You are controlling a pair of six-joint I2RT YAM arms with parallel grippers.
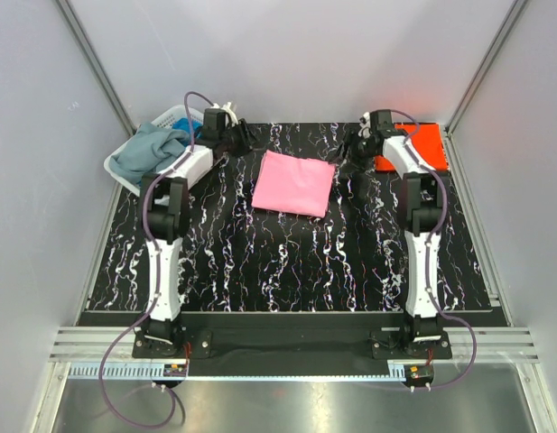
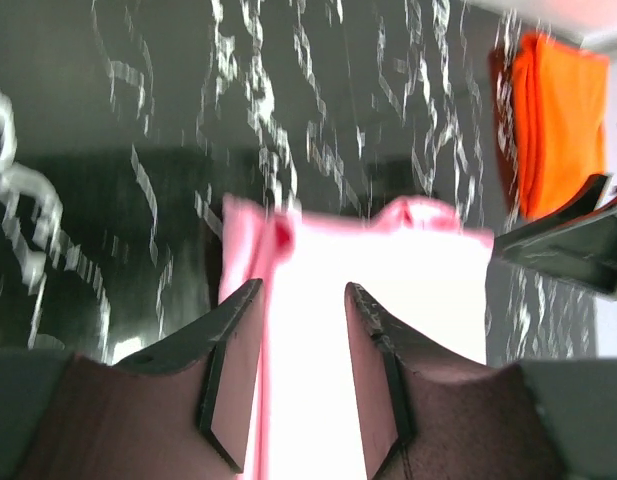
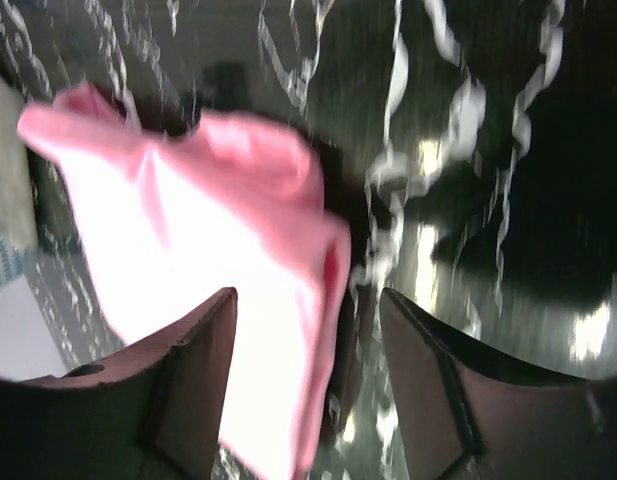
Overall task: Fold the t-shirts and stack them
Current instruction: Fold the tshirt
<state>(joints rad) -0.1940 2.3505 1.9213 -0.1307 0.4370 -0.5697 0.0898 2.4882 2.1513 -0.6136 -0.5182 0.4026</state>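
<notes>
The pink shirt [image 1: 293, 183] lies in the middle of the far half of the table [image 1: 287, 271] as a flat, roughly square packet, so it looks folded and ready to stack. The orange shirt [image 1: 421, 149] lies folded at the far right corner, and that is probably the stack.

The left gripper [image 2: 303, 290] hovers just beside the packet's far left corner, and the right gripper [image 3: 308, 300] is near its far right corner. Both have their jaws spread moderately wide and hold nothing.

To do the move well, each gripper should come down on its own side of the packet and pinch through all the layers at the edge. Catching only the top sheet would let the fold fall open. The 2 arms should then lift together and level, carry the packet right, and lay it square on the orange shirt.

The right wrist view shows 1 corner of the pink cloth puffed up and rounded, so the edges are soft and loose there.

A grey-blue shirt [image 1: 147, 152] sits crumpled in the basket [image 1: 183, 113] at the far left, not yet folded.
</notes>
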